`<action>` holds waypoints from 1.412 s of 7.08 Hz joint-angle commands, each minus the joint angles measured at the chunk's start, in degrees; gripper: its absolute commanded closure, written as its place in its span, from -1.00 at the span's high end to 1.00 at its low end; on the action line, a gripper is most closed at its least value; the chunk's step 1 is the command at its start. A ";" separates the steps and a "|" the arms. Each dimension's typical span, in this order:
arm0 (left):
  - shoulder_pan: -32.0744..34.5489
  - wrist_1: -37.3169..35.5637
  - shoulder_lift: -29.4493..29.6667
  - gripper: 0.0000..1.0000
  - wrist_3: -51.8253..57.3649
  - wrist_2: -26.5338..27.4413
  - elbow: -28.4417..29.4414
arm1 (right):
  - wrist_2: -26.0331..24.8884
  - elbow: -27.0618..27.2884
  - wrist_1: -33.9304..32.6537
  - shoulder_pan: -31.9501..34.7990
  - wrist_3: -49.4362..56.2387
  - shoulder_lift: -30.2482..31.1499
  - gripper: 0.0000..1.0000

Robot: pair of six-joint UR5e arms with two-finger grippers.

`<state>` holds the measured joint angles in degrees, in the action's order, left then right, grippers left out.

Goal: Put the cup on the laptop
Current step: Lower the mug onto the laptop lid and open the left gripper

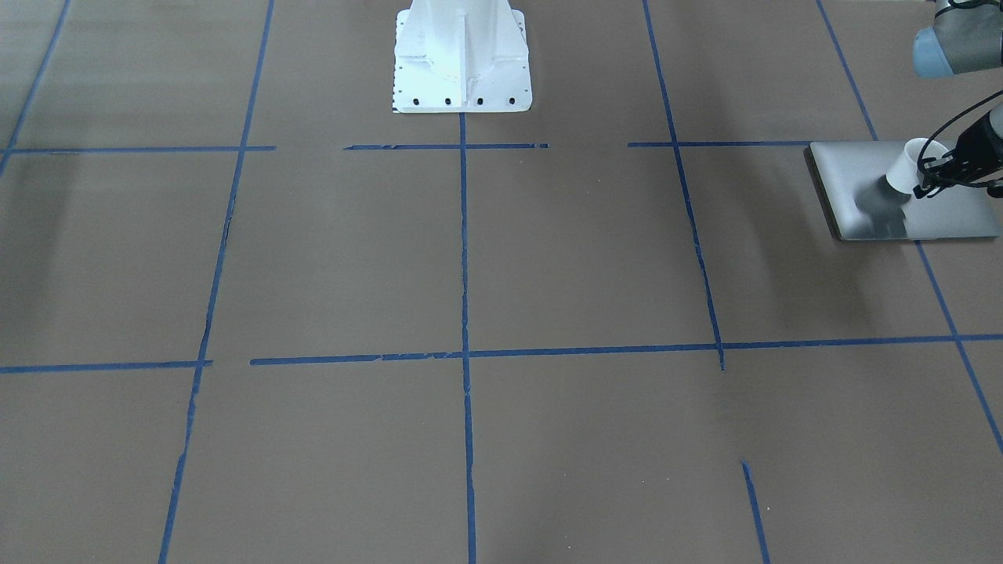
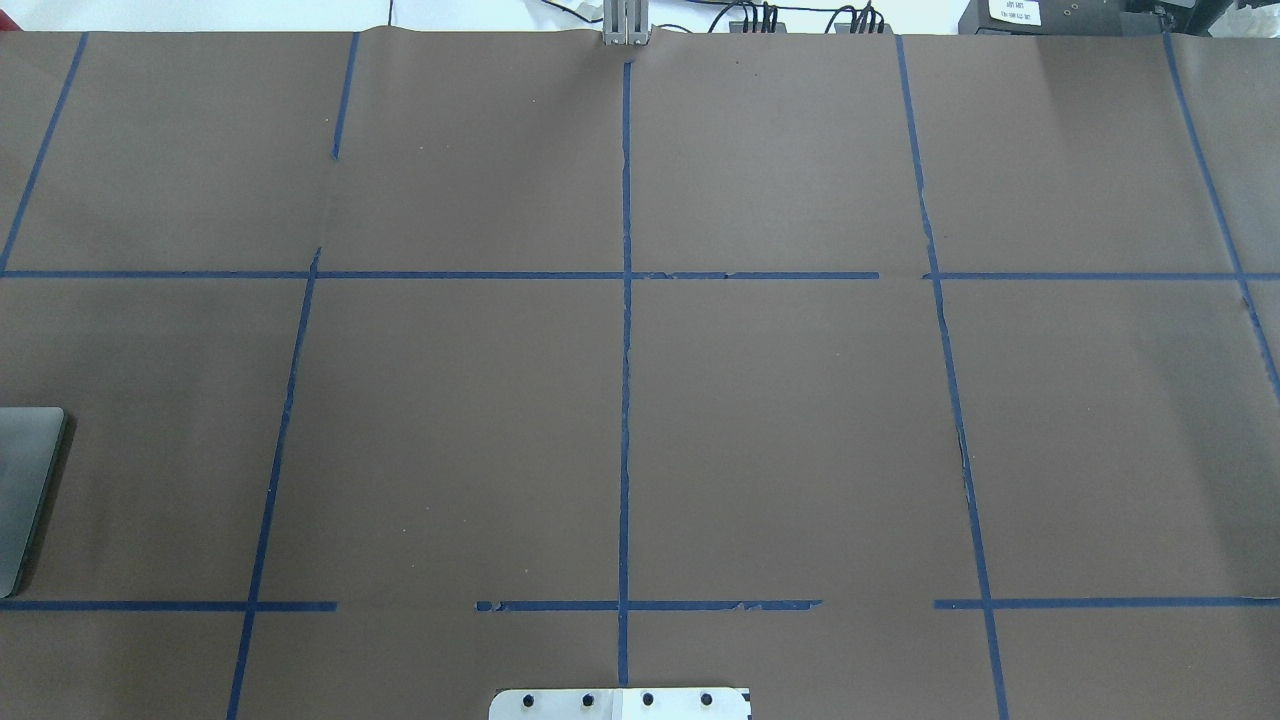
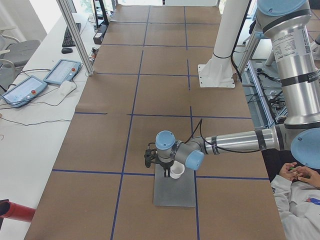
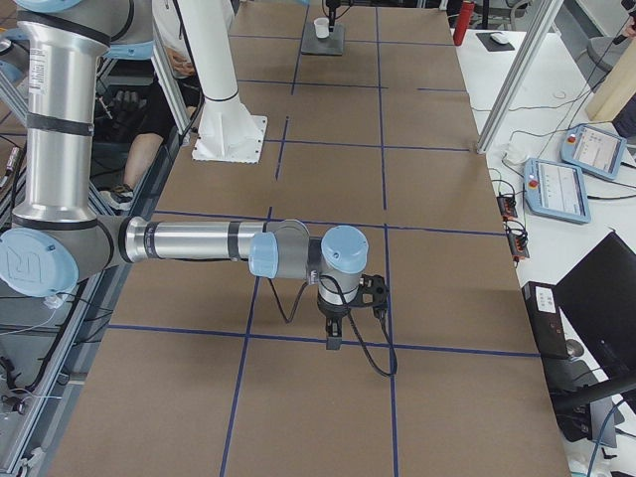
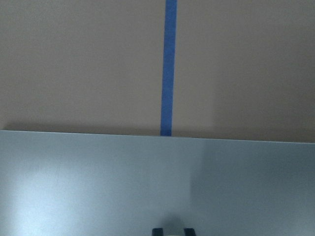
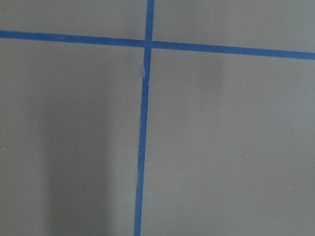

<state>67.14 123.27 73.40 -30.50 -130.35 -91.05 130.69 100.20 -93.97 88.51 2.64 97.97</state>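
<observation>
The silver-grey laptop (image 1: pixel 862 168) lies flat and closed at the table's end on my left; it also shows in the exterior left view (image 3: pixel 175 192), and its corner in the overhead view (image 2: pixel 25 480). My left gripper (image 1: pixel 926 177) is shut on the small white cup (image 1: pixel 909 166) and holds it upright over the lid, with its shadow on the lid. I cannot tell whether the cup touches the lid. The left wrist view shows the lid (image 5: pixel 147 182) and two dark fingertips (image 5: pixel 157 231). My right gripper (image 4: pixel 333 338) points down over bare table; I cannot tell if it is open.
The white robot pedestal (image 1: pixel 462 55) stands at the table's middle back. Blue tape lines (image 1: pixel 464 251) grid the brown table. Teach pendants (image 3: pixel 62 71) and a red object (image 3: pixel 17 210) lie on the side bench. A person (image 3: pixel 300 200) sits behind my left arm.
</observation>
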 commanded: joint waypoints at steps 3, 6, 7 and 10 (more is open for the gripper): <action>-0.08 0.04 0.52 -0.18 0.26 -0.16 0.88 | 0.00 0.00 -0.08 0.00 0.00 -0.06 1.00; 0.18 -0.14 0.61 1.00 0.70 0.36 0.09 | 0.00 0.00 0.01 0.00 0.00 0.02 1.00; 2.79 -0.49 0.35 1.00 4.71 0.45 -0.96 | 0.00 0.00 -0.08 0.00 0.00 -0.06 1.00; 20.44 -15.16 0.60 1.00 23.05 -0.16 -8.49 | 0.00 0.00 -0.08 0.00 0.00 -0.06 1.00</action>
<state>81.05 117.20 73.55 -15.39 -130.37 -95.50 130.69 100.19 -93.98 88.51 2.64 97.95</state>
